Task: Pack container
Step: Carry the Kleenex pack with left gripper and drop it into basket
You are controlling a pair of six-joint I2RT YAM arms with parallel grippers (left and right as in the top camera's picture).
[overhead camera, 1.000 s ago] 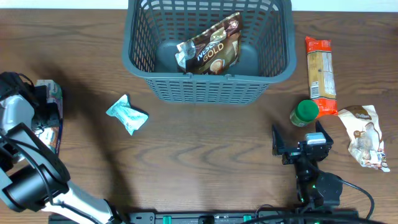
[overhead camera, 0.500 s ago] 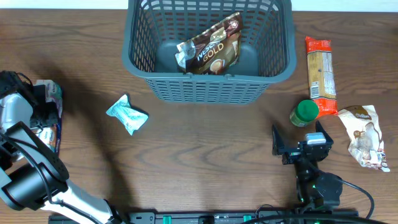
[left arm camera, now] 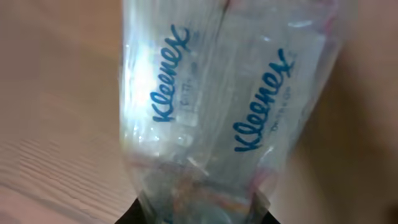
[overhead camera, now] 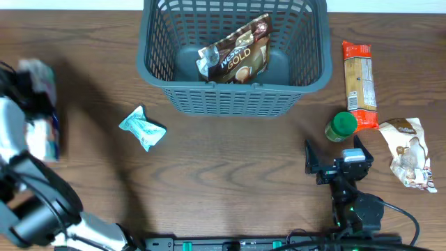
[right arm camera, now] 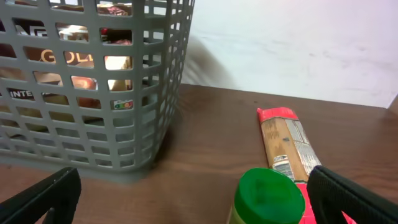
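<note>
The container (overhead camera: 235, 99), a blue-grey lattice basket, stands at the far middle of the table with a Nescafe Gold coffee packet (overhead camera: 237, 56) inside. At the far left, my left gripper (left arm camera: 199, 216) is shut on a clear-wrapped Kleenex tissue pack (left arm camera: 217, 106), which hangs blurred above the table (overhead camera: 40, 82). My right gripper (overhead camera: 334, 155) stands open at the front right with nothing between its fingers. From its wrist view, the basket (right arm camera: 93, 93) is ahead on the left.
A teal packet (overhead camera: 143, 127) lies left of the basket's front. Right of the basket lie a long orange pasta pack (overhead camera: 359, 84), a green-lidded jar (overhead camera: 341, 125) just ahead of the right gripper, and a white snack bag (overhead camera: 408, 152).
My left gripper has shut on the tissue pack and lifted it off the table, away from the front edge. The right arm has not moved.
</note>
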